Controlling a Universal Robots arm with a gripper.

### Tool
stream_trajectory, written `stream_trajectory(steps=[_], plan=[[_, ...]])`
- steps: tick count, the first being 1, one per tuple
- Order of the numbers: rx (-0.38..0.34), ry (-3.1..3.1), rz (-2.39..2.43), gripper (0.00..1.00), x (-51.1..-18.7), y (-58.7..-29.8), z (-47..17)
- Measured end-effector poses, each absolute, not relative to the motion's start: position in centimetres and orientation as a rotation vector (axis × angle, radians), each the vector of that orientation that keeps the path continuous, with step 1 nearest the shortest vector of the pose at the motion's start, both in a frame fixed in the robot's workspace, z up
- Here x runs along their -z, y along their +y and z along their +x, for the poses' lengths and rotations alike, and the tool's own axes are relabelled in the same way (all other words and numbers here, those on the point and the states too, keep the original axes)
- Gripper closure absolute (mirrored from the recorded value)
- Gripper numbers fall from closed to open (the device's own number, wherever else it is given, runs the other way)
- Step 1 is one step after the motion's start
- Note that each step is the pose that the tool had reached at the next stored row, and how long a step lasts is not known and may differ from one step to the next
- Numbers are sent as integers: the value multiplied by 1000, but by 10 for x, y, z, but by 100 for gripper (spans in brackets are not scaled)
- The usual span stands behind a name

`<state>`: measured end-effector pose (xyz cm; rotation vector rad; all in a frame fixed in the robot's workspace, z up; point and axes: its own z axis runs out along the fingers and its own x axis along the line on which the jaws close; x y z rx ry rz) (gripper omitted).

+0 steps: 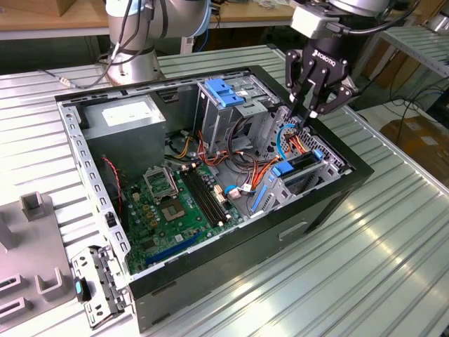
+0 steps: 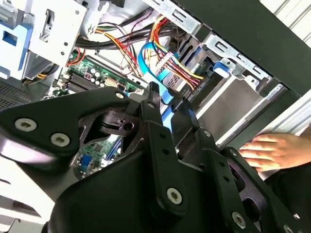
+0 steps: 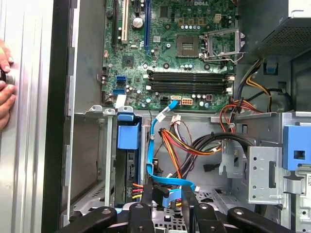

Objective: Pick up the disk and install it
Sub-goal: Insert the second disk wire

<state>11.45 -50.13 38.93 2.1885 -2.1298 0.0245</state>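
My arm: reaches down from above into the open computer case (image 1: 231, 267), at the case's end toward the exterior view's right.
My hand (image 1: 311, 112): points straight down, tips among the cables beside the lower drive bay; fingers (image 2: 154, 104) drawn close together, a narrow gap left, pinching nothing that I can make out.
Cables: a blue flat cable (image 3: 154, 145) and a bundle of orange, red and yellow wires (image 2: 170, 63) lie right at my fingertips.
Disk (image 3: 127, 179): stands on edge in the lower bay, dark body, blue rail tab at its top; just beside my hand, not touching it.
Person's hand (image 2: 272, 150): rests on the worktop (image 1: 393, 246) outside the case wall.
Motherboard (image 1: 175, 203): flat on the case floor, well apart from my hand.
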Motion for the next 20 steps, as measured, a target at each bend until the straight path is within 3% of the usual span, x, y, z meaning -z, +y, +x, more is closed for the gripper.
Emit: stream_trajectory(steps=[12, 13, 14, 16, 20], plan=[[-47, -2120, 2177, 64, -377, -496, 116], [-49, -2119, 2176, 77, -376, -495, 116], [-50, -2118, 2175, 77, -376, -495, 116], [-52, -2117, 2174, 88, -374, -494, 117], [-54, -2116, 2173, 89, -374, -494, 117]])
